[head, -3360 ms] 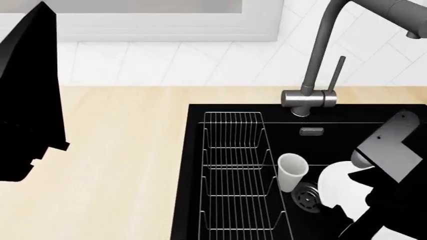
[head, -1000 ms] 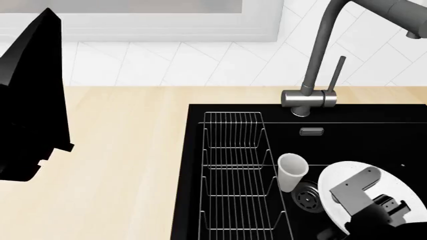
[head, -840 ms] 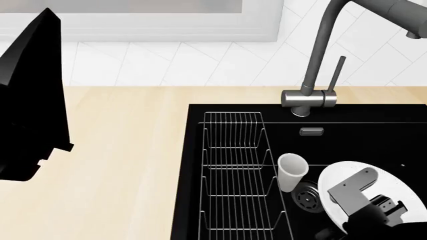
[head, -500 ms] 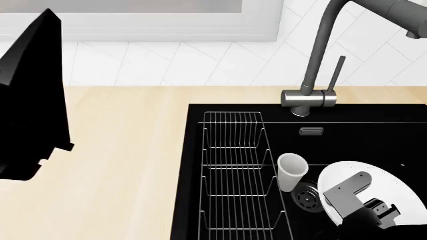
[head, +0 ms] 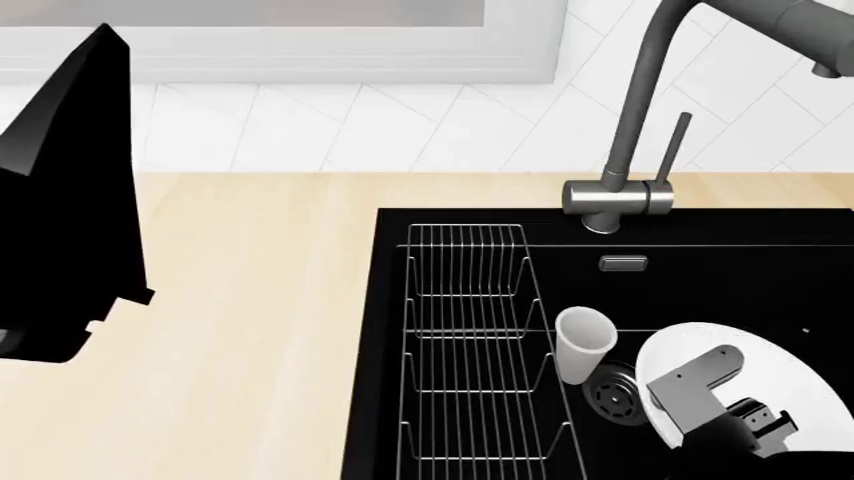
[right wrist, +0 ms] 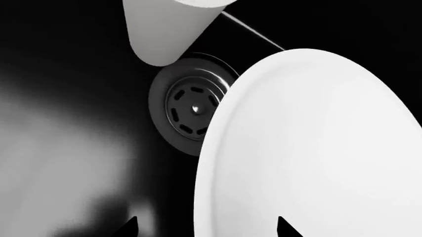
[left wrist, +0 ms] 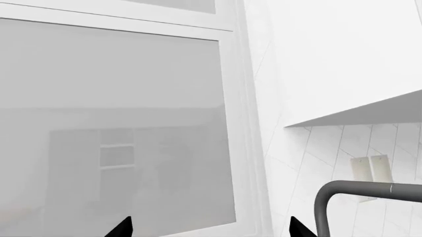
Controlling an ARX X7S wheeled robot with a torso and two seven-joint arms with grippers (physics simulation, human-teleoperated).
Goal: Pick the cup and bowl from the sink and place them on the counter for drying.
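A large, shallow white round bowl [head: 747, 385] lies on the floor of the black rectangular sink [head: 387, 330], toward its right side, beside the round grey drain [head: 615, 393] and the small white tapered cup [head: 582, 343]. The right gripper [right wrist: 205, 228] hovers over the bowl's near rim, jaws parted and empty; only two fingertips show. The smooth, thin rim could slip from a shallow pinch, or the arm could knock the cup. The left gripper [left wrist: 209, 231], raised above the beige wood-look counter [head: 254, 300], faces a window, jaws apparently open.

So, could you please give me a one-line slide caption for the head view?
Right gripper over the bowl in the sink; cup upright beside the drain.
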